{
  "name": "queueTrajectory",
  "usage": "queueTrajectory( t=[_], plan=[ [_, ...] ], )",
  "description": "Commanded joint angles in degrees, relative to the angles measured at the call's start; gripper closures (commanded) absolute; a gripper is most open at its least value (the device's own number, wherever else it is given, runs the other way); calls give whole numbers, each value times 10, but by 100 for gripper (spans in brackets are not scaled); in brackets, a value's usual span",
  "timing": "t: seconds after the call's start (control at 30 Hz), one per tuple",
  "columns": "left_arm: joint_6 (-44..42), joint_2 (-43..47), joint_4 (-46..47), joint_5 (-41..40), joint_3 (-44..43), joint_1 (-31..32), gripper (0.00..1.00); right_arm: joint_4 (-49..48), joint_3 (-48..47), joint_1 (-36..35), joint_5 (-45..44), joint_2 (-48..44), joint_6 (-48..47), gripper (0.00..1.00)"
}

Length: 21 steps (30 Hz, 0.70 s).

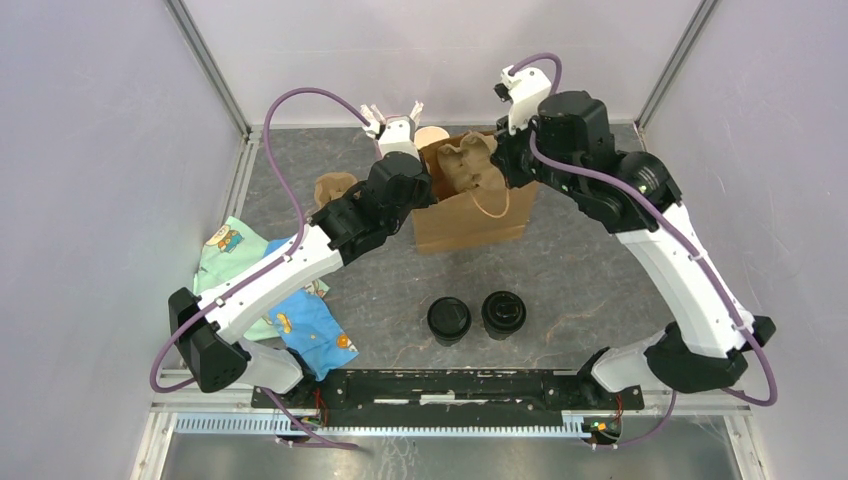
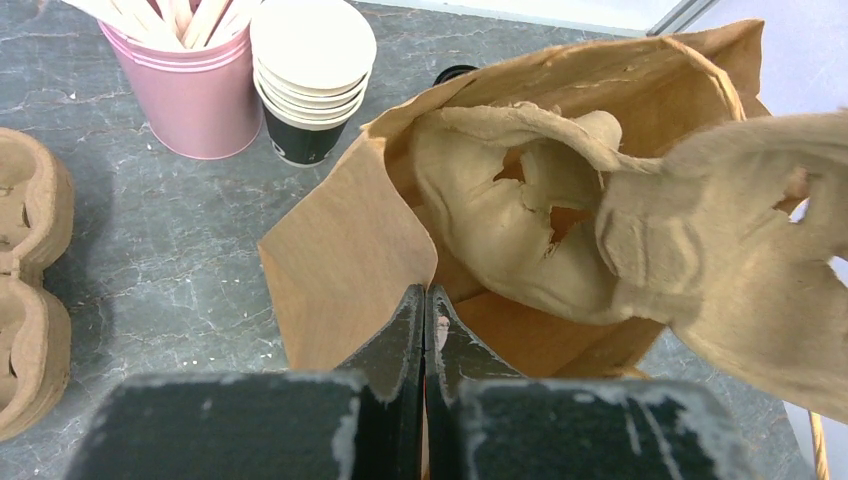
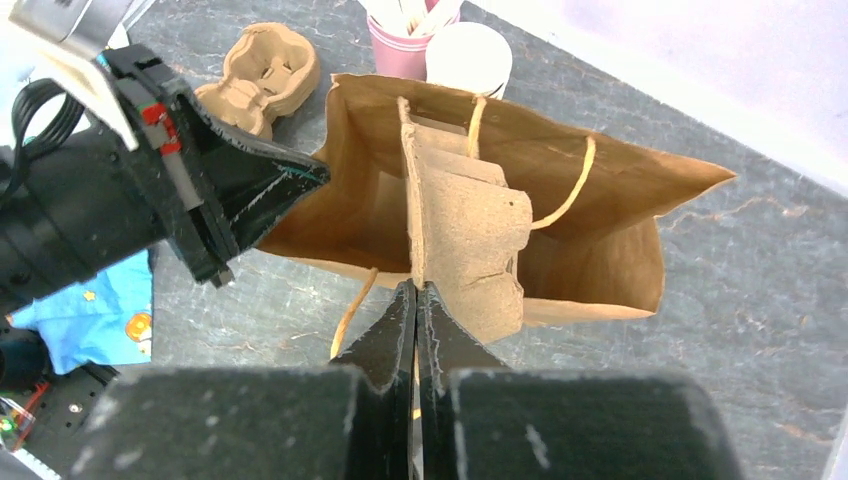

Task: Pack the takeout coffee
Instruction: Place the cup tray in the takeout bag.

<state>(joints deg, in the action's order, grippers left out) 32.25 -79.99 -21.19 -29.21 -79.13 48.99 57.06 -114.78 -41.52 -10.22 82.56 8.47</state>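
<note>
I am looking down on a grey table (image 1: pixel 600 270) with a marbled, stone-like top, paler veins running through it. Plain pale walls close it in on three sides: a back wall (image 1: pixel 430 50), a left wall (image 1: pixel 90 150) and a right wall (image 1: pixel 780 120), all faintly lilac. Slanted metal posts stand at the back corners, one on the left (image 1: pixel 210 65) and one on the right (image 1: pixel 675 65). A black bar (image 1: pixel 440 385) runs along the near edge, with a ribbed metal strip (image 1: pixel 400 424) just below it. The light is even and soft, and shadows are faint.
</note>
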Motion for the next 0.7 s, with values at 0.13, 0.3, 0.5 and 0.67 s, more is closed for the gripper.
queueTrajectory(
  t=[0.13, 0.3, 0.5, 0.67],
  plan=[
    [-47, 10, 29, 16, -13, 2, 98, -63, 40, -1, 88, -48, -178, 100],
    [-65, 12, 41, 24, -8, 2, 98, -75, 45, -1, 151, -53, -244, 100],
    [-72, 18, 51, 38, 3, 2, 98, -118, 148, -2, 143, -94, -370, 100],
    [-72, 20, 51, 47, 7, 3, 98, -157, 209, -2, 126, -130, -467, 100]
  ],
)
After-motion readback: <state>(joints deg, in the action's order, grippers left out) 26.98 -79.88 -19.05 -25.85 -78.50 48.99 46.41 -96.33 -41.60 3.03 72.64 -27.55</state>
